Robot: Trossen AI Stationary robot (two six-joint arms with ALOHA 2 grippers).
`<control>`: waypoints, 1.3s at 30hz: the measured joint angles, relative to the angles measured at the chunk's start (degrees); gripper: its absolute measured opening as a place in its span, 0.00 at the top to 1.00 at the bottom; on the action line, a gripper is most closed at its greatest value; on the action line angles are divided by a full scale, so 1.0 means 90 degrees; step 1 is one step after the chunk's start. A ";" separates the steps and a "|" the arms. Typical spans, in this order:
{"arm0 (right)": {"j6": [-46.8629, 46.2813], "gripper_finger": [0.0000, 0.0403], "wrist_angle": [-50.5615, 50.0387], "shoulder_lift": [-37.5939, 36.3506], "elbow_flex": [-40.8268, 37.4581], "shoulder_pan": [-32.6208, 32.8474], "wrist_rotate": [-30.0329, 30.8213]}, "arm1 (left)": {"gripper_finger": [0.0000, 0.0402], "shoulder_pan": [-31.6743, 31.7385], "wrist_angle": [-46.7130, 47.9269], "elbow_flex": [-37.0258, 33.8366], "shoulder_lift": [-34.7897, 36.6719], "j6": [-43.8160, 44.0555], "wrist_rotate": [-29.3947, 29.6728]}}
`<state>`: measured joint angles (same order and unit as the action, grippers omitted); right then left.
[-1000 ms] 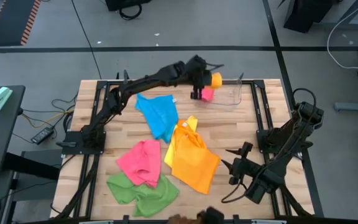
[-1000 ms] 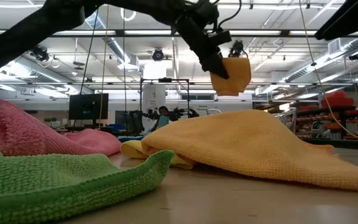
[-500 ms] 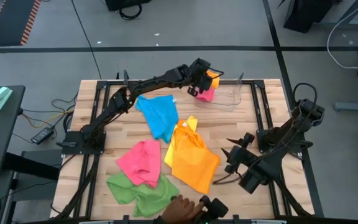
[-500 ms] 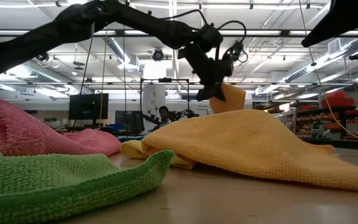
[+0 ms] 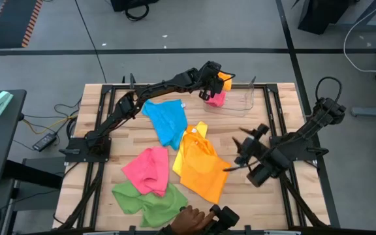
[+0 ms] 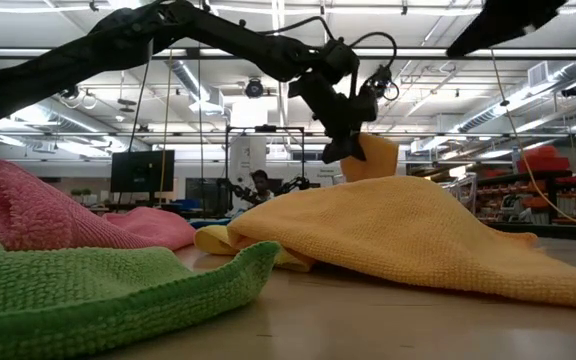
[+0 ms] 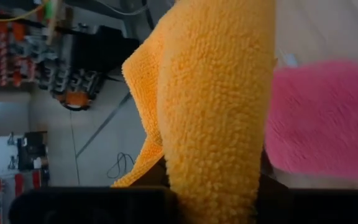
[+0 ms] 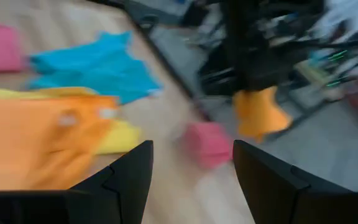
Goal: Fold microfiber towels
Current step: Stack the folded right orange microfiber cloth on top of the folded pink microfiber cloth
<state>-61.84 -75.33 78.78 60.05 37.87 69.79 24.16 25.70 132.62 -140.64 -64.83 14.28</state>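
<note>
My left gripper (image 5: 209,89) reaches to the table's far side and is shut on a small folded orange towel (image 5: 223,81). It is beside a folded pink towel (image 5: 217,98) at the clear plastic bin (image 5: 243,99). In the low view this gripper (image 6: 344,128) holds the orange towel (image 6: 376,152) aloft. Blue (image 5: 168,120), yellow (image 5: 198,132), large orange (image 5: 205,168), pink (image 5: 147,169) and green (image 5: 147,200) towels lie spread on the table. My right gripper (image 5: 239,151) hovers open to the right of the large orange towel, touching nothing. My left gripper pinches the folded orange towel (image 7: 211,155) between its two fingers, several layers thick. The fingers come from the table's left, slanting down. The towel sticks out past the fingers, next to the folded pink towel (image 7: 319,118); whether it touches that towel, I cannot tell.
A person's hand (image 5: 189,219) with a dark object (image 5: 222,215) shows at the table's near edge, by the green towel. Black frame rails (image 5: 270,111) run along the table's left and right sides. Bare wood (image 5: 253,196) lies at the near right.
My left gripper has gone down with the folded orange towel toward the folded pink towel and has rolled about its own line. My right gripper has risen and gone from the near right toward the table's middle, staying open. A person's hand has come in at the near edge.
</note>
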 joint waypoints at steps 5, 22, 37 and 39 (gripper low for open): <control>0.0262 0.43 -0.0600 -0.0663 -0.0010 -0.0898 0.0210 | 0.87 0.0000 -0.0169 0.0002 0.0002 0.0158 -0.0023; 0.3609 0.43 0.0877 -0.2856 -0.0046 -0.2268 -0.2019 | 0.87 -0.0214 0.0089 0.0002 0.0002 0.1314 -0.0445; 0.3701 0.43 0.0925 -0.2887 -0.0051 -0.2259 -0.2078 | 0.87 -0.0289 -0.0752 -0.0005 -0.0653 0.0509 0.0503; 0.3706 0.43 0.0939 -0.2887 -0.0051 -0.2261 -0.2078 | 0.86 -0.0300 -0.0756 -0.0003 -0.0646 0.0243 0.0497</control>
<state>-28.49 -66.89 52.80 59.59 17.52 51.09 21.46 18.90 132.60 -146.45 -62.64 18.76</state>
